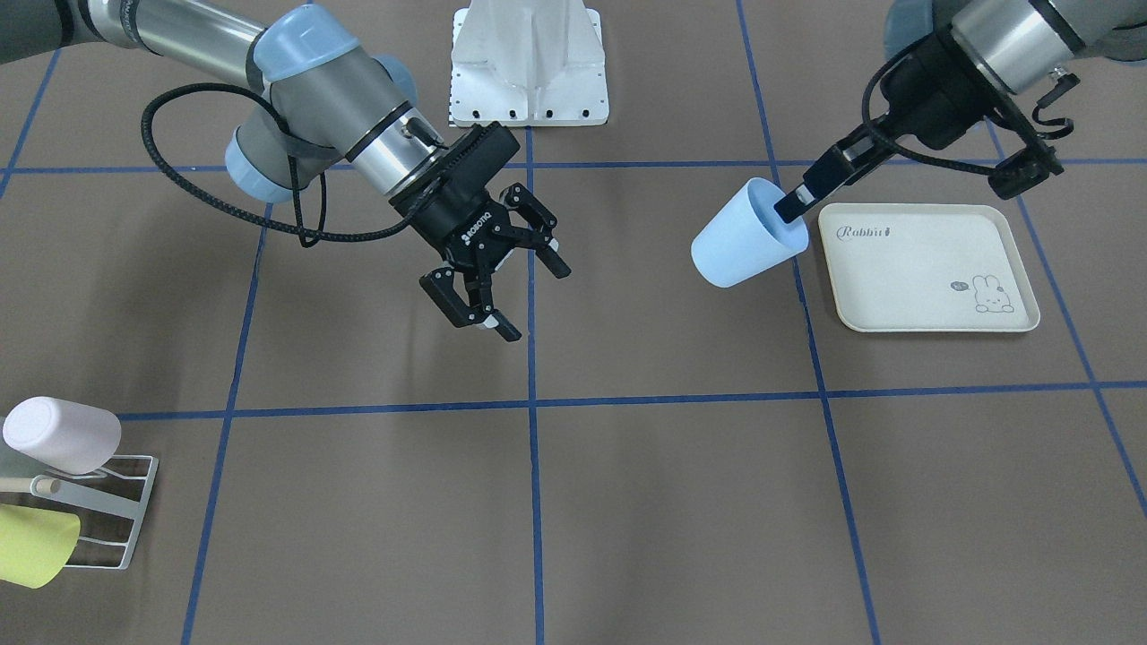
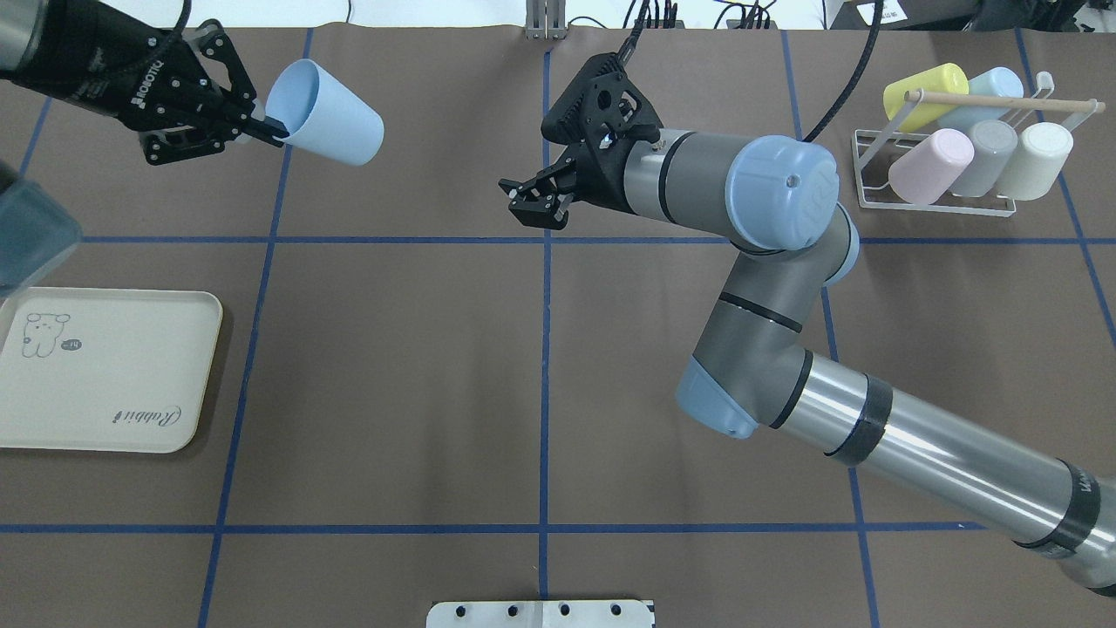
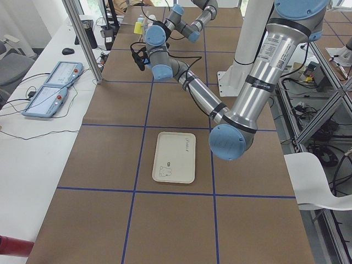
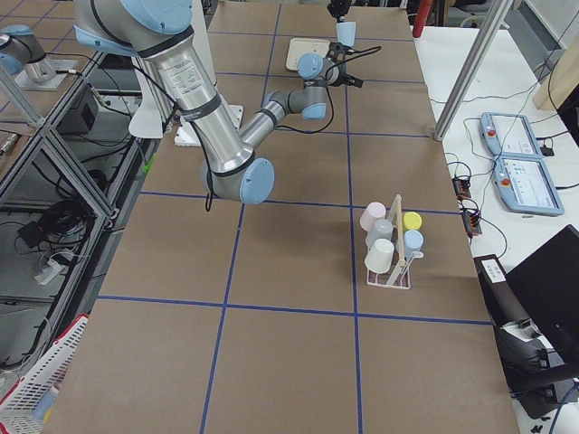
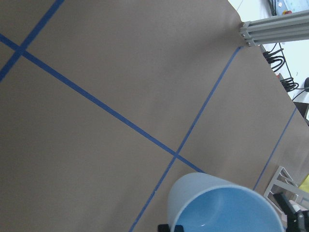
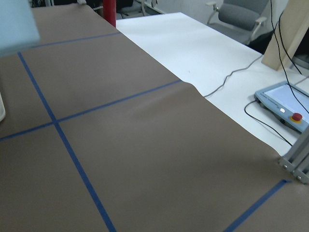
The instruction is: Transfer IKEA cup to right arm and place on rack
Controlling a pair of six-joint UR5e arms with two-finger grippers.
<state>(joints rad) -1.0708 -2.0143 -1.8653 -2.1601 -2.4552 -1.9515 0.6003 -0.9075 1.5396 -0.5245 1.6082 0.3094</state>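
**Progress:** early stage, by judgement. The hand-over has not yet been made, and neither has the placing on the rack.

**Left fingers** (image 1: 790,206), upper right of the front-facing view: slim, straight and clenched on the rim of the cup (image 1: 748,235), one finger inside the mouth. The pale blue cup hangs tilted in the air with its base pointing toward mid-frame, off the table (image 1: 627,502). The left wrist view shows the cup's open mouth and outer wall at the lower edge.

**Right fingers** (image 1: 459,305), centre left of the same view: thick, linked and spread wide. They grasp nothing and touch nothing, and they are well apart from the cup.

**Right arm** (image 2: 785,349): enters from the lower right of the overhead view and bends toward mid-frame.

**Tray** (image 1: 932,269), cream with a rabbit print: lies flat just beside and below the cup, with nothing on it.

**Rack** (image 2: 942,208), white wire, upper right of the overhead view: carries other cups (image 2: 931,166) and is far across the table from the held cup.

**Left to do:** bring the two sets of fingers together, pass the cup over, carry it to the rack and set it on a free prong
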